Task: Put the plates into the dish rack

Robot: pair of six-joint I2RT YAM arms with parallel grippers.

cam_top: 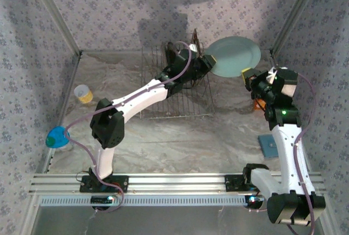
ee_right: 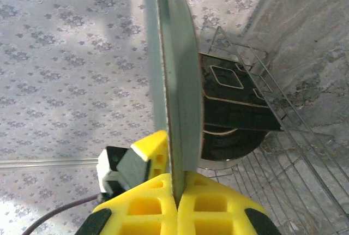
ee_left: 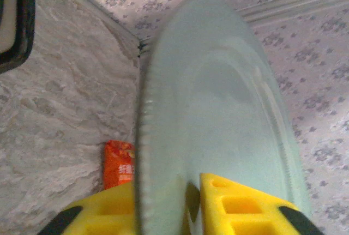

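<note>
A pale grey-blue plate (cam_top: 235,55) hangs on edge in the air to the right of the dish rack (cam_top: 177,101), held from the right. My right gripper (cam_top: 250,76) is shut on its lower right rim, and in the right wrist view the rim (ee_right: 180,82) runs down into the pinched yellow jaws (ee_right: 177,188). My left gripper (cam_top: 210,63) is closing on the plate's left rim, one finger on each face of the plate (ee_left: 218,98) in its wrist view (ee_left: 166,183). Dark plates (cam_top: 177,55) stand upright at the back of the rack (ee_right: 294,175).
A yellow cup (cam_top: 83,93) stands at the left. An orange snack packet (cam_top: 259,104) lies under the right arm. A blue object (cam_top: 57,137) sits by the left wall and a grey-blue square (cam_top: 270,145) at the right. Patterned walls close in on three sides.
</note>
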